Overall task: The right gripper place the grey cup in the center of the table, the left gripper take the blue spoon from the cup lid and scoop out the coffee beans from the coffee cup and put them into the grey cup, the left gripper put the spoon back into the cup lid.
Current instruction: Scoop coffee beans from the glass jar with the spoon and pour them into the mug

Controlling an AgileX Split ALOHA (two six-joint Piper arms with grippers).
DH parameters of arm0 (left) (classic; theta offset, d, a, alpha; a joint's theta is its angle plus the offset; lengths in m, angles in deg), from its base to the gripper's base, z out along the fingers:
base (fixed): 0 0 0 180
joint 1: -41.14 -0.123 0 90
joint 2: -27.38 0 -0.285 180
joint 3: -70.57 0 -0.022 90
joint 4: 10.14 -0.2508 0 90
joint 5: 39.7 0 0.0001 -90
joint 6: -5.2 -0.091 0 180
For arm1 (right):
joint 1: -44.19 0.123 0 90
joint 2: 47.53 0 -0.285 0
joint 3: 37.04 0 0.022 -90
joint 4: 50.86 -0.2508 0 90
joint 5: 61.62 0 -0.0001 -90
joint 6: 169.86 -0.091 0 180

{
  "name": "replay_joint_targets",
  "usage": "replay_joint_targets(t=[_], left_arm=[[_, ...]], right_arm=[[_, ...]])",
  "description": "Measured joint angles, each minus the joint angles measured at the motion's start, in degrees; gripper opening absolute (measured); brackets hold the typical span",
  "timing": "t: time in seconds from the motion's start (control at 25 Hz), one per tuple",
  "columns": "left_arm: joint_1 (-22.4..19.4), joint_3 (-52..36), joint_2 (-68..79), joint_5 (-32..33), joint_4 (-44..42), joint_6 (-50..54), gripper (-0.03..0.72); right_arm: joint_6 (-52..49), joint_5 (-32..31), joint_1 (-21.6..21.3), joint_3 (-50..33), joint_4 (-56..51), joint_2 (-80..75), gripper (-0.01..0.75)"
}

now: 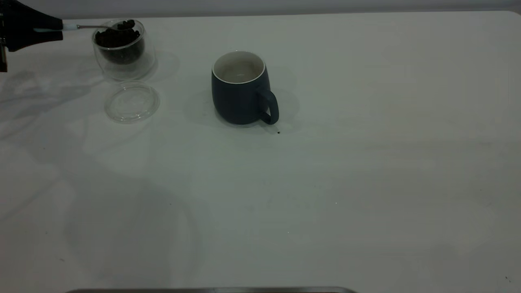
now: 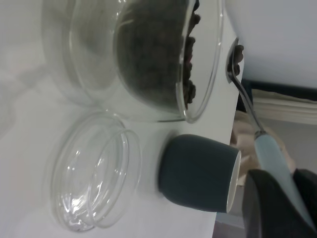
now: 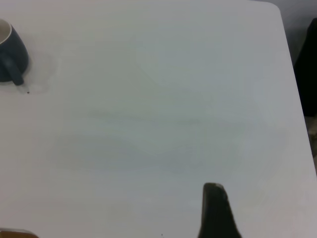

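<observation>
The blue spoon (image 1: 87, 27), loaded with coffee beans (image 1: 126, 25), sits over the coffee cup (image 1: 123, 49) rim, its handle clamped in the left gripper (image 1: 57, 29) at the desk's (image 1: 325, 183) far-left edge. Beyond lie the cup lid (image 1: 132, 101) and grey cup (image 1: 241, 87), then bare desk. Right gripper (image 3: 215, 210): part open.

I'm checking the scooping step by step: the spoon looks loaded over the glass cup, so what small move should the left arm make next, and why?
Probably carry the blue spoon level toward the grey cup. The left gripper holds it by the handle, coffee beans sit in its bowl above the coffee cup, and the grey cup looks empty.
</observation>
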Motion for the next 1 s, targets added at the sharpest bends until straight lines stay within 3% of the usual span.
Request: replay_joint_targets(t=[0.64,1.0], left_arm=[[2.3,0.0,-4.0,0.2,-0.8,0.7,0.130],[8.6,0.0,-4.0,0.2,-1.8,1.1,0.130]], right_arm=[[0.0,0.0,0.0,0.0,0.0,0.0,0.457],[0.0,0.0,0.0,0.0,0.0,0.0,0.457]])
